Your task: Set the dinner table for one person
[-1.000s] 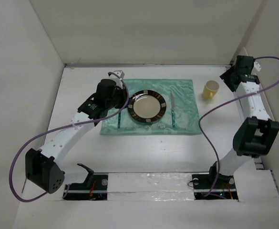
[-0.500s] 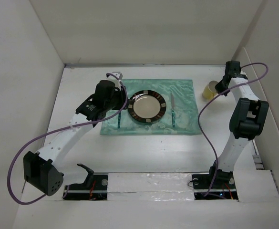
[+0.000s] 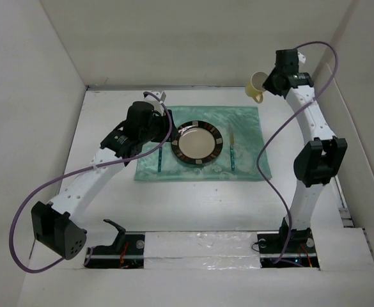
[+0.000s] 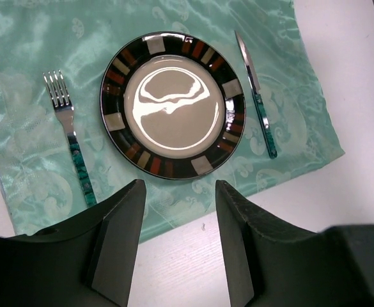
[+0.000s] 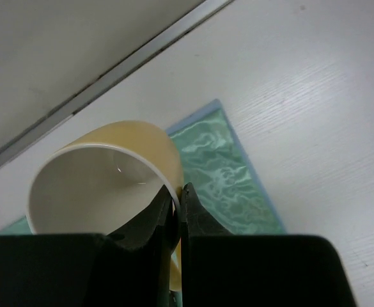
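- Keeping to the counter [image 3: 193,198] as the fixed base: white, flat, running from the arm bases at 6 o'clock to the back panel at 12.
- Leaving the mint-green mat [image 3: 247,166] unmoved at the counter's middle.
- Swinging the right arm [image 3: 311,128] up and inward, from the 3 o'clock side toward 1 o'clock. Pinching the right fingers [image 5: 199,220] almost together on the wall of the yellow cup [image 3: 257,85], one inside the rim, one outside.
- Holding the left arm [image 3: 103,166] over the mat's 9 o'clock side, spreading the left fingers [image 4: 119,243] well apart with nothing between them.
- Leaving the plate [image 3: 199,142] untouched at the mat's centre.
- Lifting that cup off the counter, where it was standing beyond the mat's right edge a second ago. Now carrying it in the air, apparently tipped, above the mat's far right corner, at 1 o'clock from the plate.
- Keeping the fork [image 4: 71,141] at 9 o'clock of the plate and the knife [image 4: 258,102] at 3 o'clock, both flat on the mat.
- Judging by all this, nearing the last step: bringing the cup down upright beyond the knife tip, then letting go.
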Robot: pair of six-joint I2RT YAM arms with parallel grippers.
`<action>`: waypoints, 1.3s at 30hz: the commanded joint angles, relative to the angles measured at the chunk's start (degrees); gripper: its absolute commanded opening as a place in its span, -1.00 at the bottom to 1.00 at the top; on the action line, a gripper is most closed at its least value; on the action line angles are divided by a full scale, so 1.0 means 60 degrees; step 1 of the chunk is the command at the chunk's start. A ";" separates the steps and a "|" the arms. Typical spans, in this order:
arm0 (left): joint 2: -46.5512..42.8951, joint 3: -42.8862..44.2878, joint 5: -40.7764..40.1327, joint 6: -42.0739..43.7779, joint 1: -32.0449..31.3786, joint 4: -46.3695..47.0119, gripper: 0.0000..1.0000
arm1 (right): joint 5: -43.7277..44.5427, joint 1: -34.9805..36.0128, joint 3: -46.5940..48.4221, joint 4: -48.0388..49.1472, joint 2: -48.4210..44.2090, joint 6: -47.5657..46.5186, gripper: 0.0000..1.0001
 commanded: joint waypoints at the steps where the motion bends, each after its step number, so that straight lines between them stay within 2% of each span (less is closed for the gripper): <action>1: 0.0065 0.0413 0.0137 0.0191 0.0045 0.0088 -0.10 | 0.0044 0.0231 0.0932 -0.0725 0.0842 -0.0309 -1.00; 3: 0.0109 0.0413 0.0064 0.0206 0.0045 0.0073 -0.10 | 0.0015 0.0320 0.1561 -0.1279 0.1325 -0.0397 -1.00; 5: 0.0152 0.0399 0.0020 0.0206 0.0045 0.0088 -0.10 | 0.0087 0.0524 0.3007 -0.1923 0.2289 -0.0601 -1.00; 8: 0.0211 0.0384 0.0034 0.0162 0.0133 0.0117 -0.10 | 0.0234 0.0613 0.3585 -0.2395 0.2747 -0.0661 -1.00; 26: 0.0519 0.0281 0.0020 -0.0029 0.0309 0.0322 -0.09 | 0.0498 0.0613 0.2912 -0.2294 0.3700 -0.0661 -1.00; 27: 0.0505 0.0267 0.0020 -0.0043 0.0309 0.0351 -0.10 | 0.0513 0.0613 0.2869 -0.2264 0.3715 -0.0676 -0.97; 29: 0.0476 0.0238 0.0020 -0.0087 0.0309 0.0381 -0.09 | 0.0556 0.0613 0.2781 -0.2163 0.3657 -0.0661 -0.70; 30: 0.0475 0.0209 0.0005 -0.0102 0.0309 0.0395 -0.10 | 0.0571 0.0613 0.2722 -0.2089 0.3613 -0.0676 -0.46; 34: 0.0388 0.0208 0.0005 -0.0146 0.0309 0.0410 -0.09 | 0.0382 0.0613 0.2823 -0.2015 0.3393 -0.0632 -0.19; 39: 0.0358 0.0938 -0.0521 -0.0029 0.0309 0.0220 -0.09 | -0.0379 0.0526 0.3409 -0.1666 0.2270 -0.0486 -0.05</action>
